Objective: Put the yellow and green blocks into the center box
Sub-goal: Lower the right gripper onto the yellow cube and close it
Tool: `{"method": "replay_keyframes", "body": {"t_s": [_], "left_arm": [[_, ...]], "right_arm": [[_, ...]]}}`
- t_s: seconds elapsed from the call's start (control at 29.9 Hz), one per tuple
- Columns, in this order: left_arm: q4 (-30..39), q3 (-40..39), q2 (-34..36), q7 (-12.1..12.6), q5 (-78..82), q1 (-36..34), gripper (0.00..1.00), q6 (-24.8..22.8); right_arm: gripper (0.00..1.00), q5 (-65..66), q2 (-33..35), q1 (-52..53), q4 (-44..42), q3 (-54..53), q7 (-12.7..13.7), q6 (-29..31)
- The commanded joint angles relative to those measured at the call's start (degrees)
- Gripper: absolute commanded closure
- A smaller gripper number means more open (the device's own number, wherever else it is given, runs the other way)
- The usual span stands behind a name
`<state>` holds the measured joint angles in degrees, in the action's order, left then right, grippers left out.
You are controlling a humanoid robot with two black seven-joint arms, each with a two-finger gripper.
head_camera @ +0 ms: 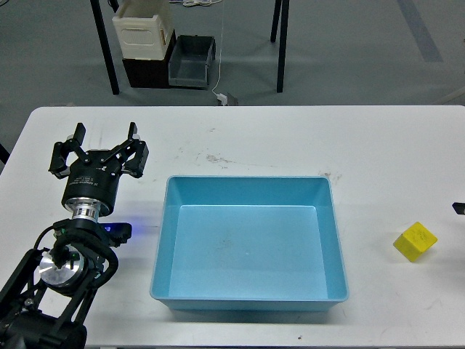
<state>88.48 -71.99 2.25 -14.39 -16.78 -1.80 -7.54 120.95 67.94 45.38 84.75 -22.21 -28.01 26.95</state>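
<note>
The yellow block (415,241) lies on the white table (290,138), to the right of the empty light-blue box (248,302) at the centre. No green block shows in view. My left gripper (105,134) is open and empty, held above the table to the left of the box's far-left corner. Only a small dark tip of my right arm (459,208) shows at the right edge, above and to the right of the yellow block; its fingers cannot be made out.
Beyond the table's far edge are black table legs (106,51), a cream bin (143,33), a grey bin (192,62) and a cable on the floor. A blue light (110,230) glows on my left arm.
</note>
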Motion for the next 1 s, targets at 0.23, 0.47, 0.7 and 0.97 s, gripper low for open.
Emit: {"method": "replay_keyframes", "body": {"t_s": [0.23, 0.47, 0.7, 0.97], "left_arm": [[-0.5, 0.0, -0.32, -0.03, -0.01, -0.13, 0.0, -0.01], [-1.03, 0.0, -0.32, -0.03, 0.08, -0.57, 0.0, -0.01], [-1.73, 0.0, -0.32, -0.03, 0.08, -0.57, 0.0, -0.01], [-1.73, -0.08, -0.23, -0.03, -0.01, -0.57, 0.0, -0.01]], "right_arm": [[0.0, 1.84, -5.97, 1.73, -0.28, 3.13, 0.01, 1.05], [0.0, 1.84, -9.4, 4.37, -3.0, 7.62, 0.01, 1.05], [0.0, 1.84, -14.24, 4.46, -8.72, 9.73, 0.01, 1.05], [0.0, 1.84, -16.96, 3.67, -11.45, 10.26, 0.01, 1.05]]}}
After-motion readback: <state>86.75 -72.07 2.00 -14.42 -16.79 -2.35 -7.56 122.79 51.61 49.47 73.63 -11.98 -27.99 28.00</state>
